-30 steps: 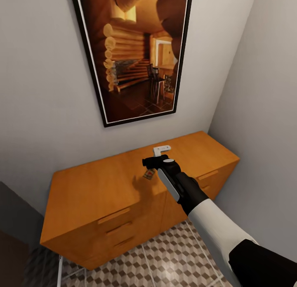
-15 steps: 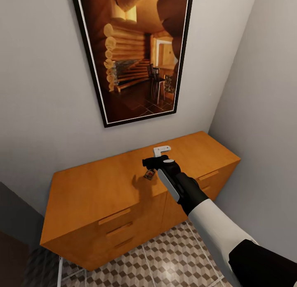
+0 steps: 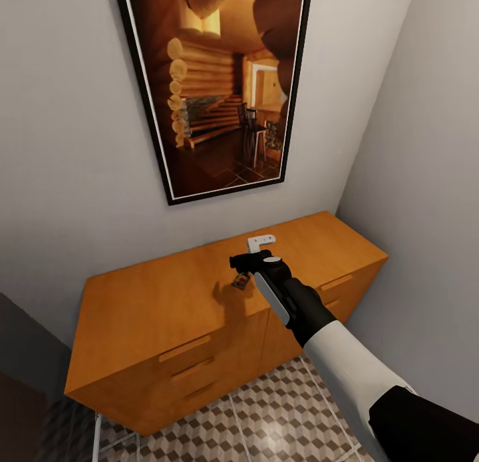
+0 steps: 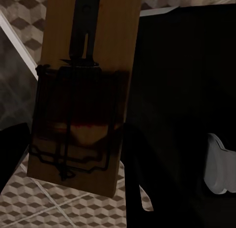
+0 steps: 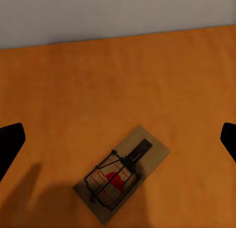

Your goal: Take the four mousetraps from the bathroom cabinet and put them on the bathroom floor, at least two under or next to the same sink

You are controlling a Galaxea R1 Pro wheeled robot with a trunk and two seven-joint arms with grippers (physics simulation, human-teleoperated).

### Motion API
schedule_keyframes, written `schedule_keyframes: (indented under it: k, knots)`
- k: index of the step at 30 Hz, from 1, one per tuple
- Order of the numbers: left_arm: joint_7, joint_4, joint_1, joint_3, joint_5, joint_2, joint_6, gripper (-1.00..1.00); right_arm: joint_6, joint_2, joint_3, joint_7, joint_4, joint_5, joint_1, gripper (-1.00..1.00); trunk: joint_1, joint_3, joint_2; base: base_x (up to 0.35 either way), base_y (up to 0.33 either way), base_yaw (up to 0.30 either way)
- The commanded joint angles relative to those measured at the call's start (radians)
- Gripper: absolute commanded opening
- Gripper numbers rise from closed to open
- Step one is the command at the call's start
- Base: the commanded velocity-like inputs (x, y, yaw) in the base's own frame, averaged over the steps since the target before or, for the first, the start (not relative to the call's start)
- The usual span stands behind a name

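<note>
The right gripper (image 3: pixel 243 261) hangs over the top of the cabinet (image 3: pixel 153 309), reached out from the near right, and its jaws stand wide apart, the two dark fingertips (image 5: pixel 11 144) showing at opposite edges of the right wrist view with nothing between them. Directly below it a mousetrap (image 5: pixel 123 173) lies flat on the orange-brown top, turned at a slant, its wire parts and reddish spot toward the near end; in the head view this same trap (image 3: pixel 240 280) peeks out just beside the gripper, toward the near left of it. A small white angled piece (image 3: pixel 261 240) lies on the cabinet top just beyond the gripper, nearer the wall. The left gripper is closed on a second mousetrap (image 4: pixel 81 95), which is held upright close to the left wrist camera, its wooden board and dark wire spring facing the lens, with the bathroom floor (image 4: pixel 29 208) patterned in cubes behind it. Above the cabinet a large dark-framed picture (image 3: pixel 213 83) of a log interior hangs on the grey wall. The cube-patterned tiles (image 3: pixel 279 415) spread at the cabinet's foot.
</note>
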Motion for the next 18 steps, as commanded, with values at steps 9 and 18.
schedule_keyframes:
  k: [9, 18]
  knots:
    - [-0.004, 0.003, -0.001, -0.008, 0.009, 0.001, -0.006, -1.0, 0.003, 0.0, 0.002, -0.008, -0.001, -0.012, -0.001, 1.0, 0.001, -0.002, -0.002, 0.0, 0.0, 0.0]
    - [-0.004, 0.003, -0.001, -0.008, 0.009, 0.001, -0.006, -1.0, 0.003, 0.0, 0.002, -0.008, -0.001, -0.011, -0.001, 1.0, 0.001, -0.002, -0.002, 0.0, 0.0, -0.126]
